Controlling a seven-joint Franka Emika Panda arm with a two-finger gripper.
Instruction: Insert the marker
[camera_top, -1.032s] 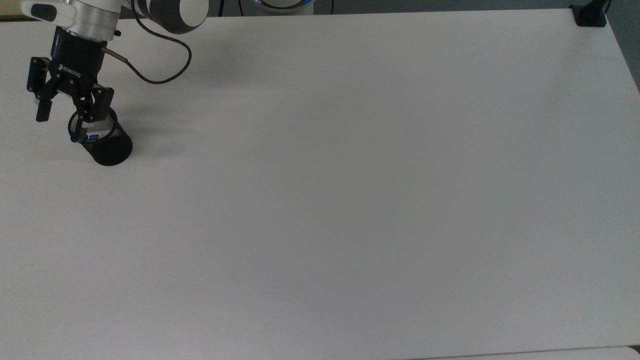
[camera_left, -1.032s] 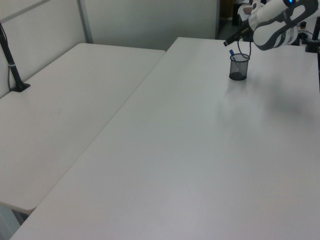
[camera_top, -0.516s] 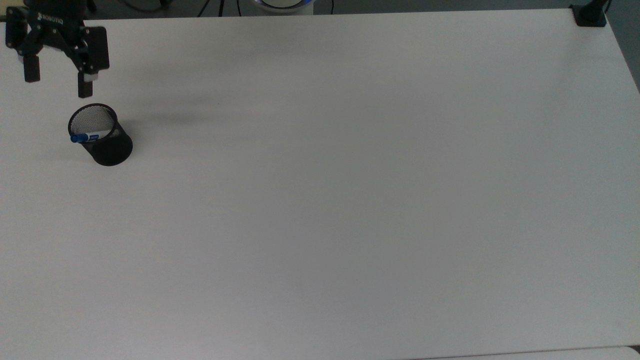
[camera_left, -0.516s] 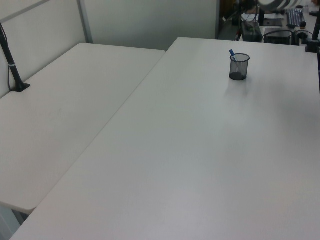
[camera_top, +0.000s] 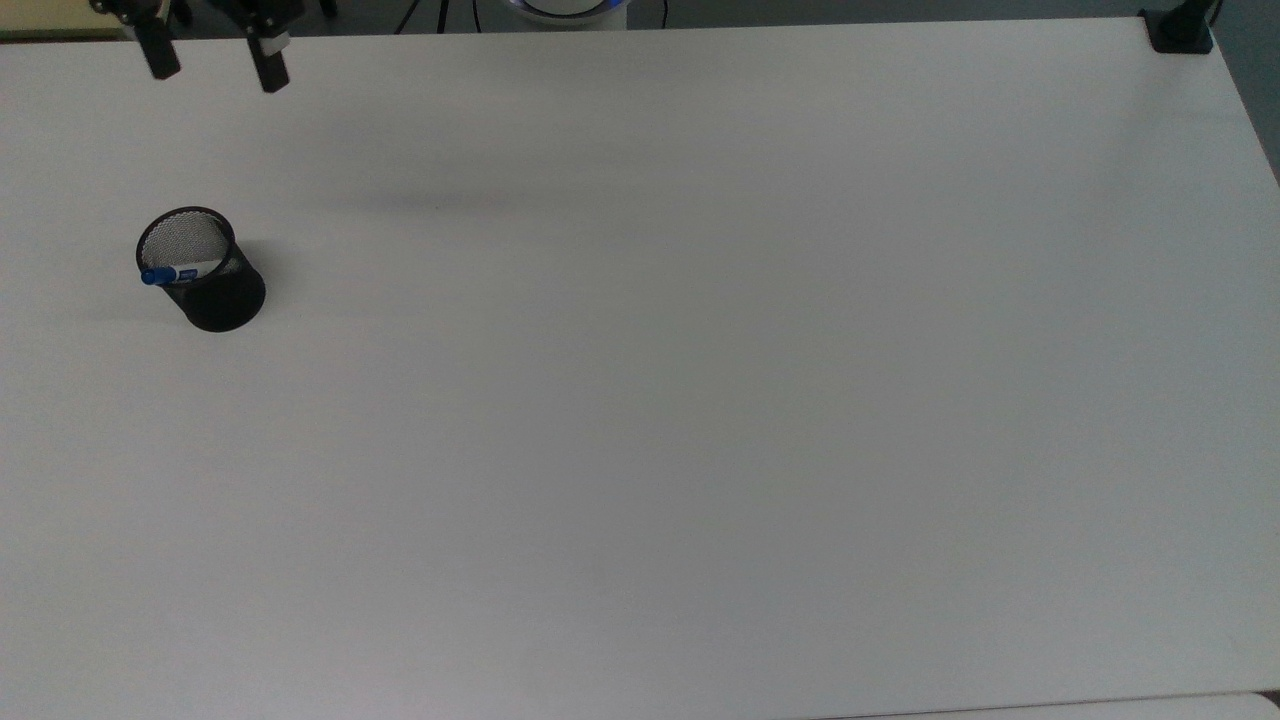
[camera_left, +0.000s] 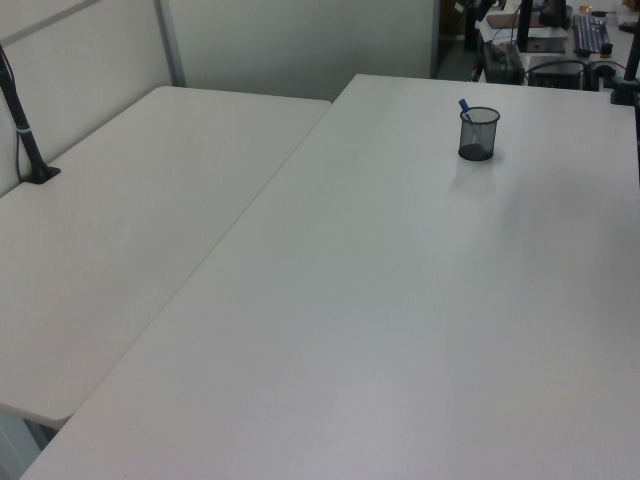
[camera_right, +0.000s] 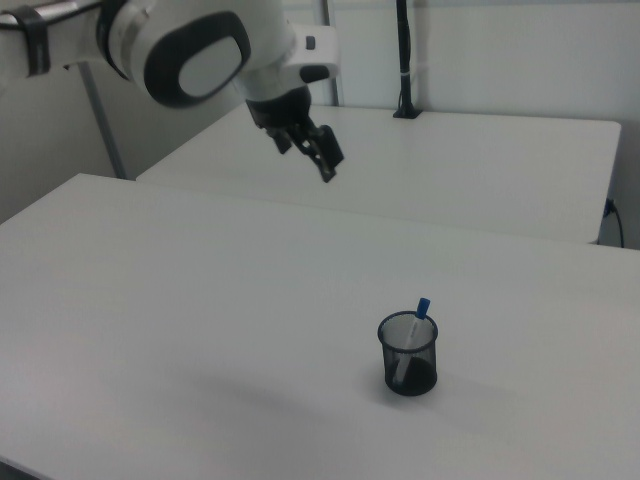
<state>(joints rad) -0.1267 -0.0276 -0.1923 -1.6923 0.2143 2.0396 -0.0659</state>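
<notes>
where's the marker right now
The marker stands inside the black mesh cup near the top view's left edge, leaning on the rim with its blue end poking out; the open gripper is apart from it, by the table's far edge.

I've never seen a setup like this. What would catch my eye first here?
Probably the black mesh cup standing alone near the top view's left edge of the big white table, with the marker leaning inside it, blue end poking over the rim. Next, the white robot arm raised high above the table in the right view, its gripper open and holding nothing.
</notes>
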